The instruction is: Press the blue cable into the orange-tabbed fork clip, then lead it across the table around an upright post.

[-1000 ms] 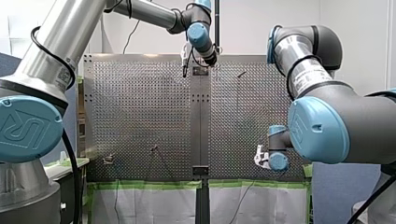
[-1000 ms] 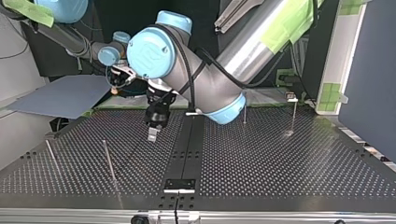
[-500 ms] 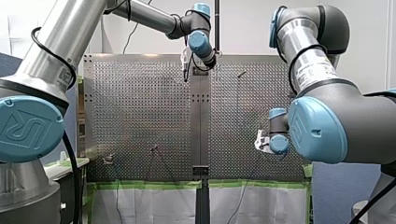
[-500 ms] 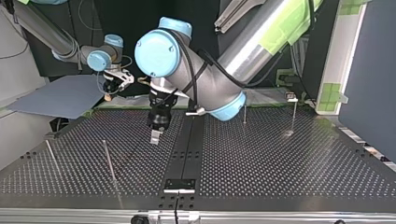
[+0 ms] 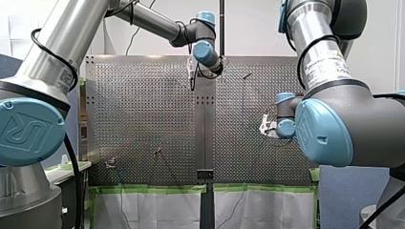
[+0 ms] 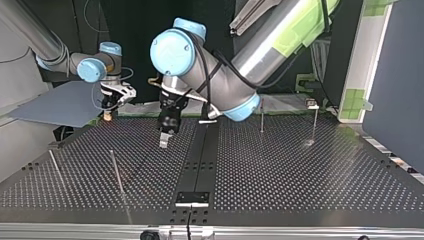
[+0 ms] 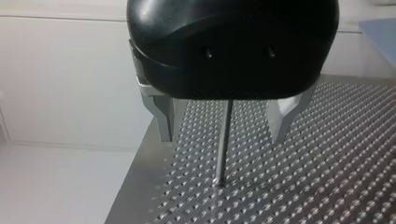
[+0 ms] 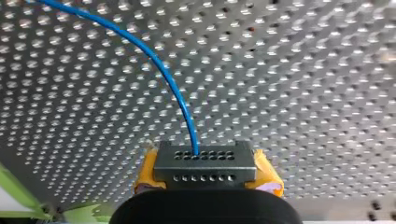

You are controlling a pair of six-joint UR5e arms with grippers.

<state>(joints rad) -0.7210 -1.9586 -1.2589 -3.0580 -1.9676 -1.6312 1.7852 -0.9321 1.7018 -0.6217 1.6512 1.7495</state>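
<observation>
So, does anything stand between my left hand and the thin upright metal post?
Nothing visible does. In the left wrist view the thin upright metal post shows through the gap of my open left hand, with only bare perforated metal table before it.

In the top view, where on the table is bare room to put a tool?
The widest bare patch lies at the view's right: between the centre strip, the two upright posts and the near edge. The left half is crowded: my left gripper hangs there near two thin rods.
</observation>
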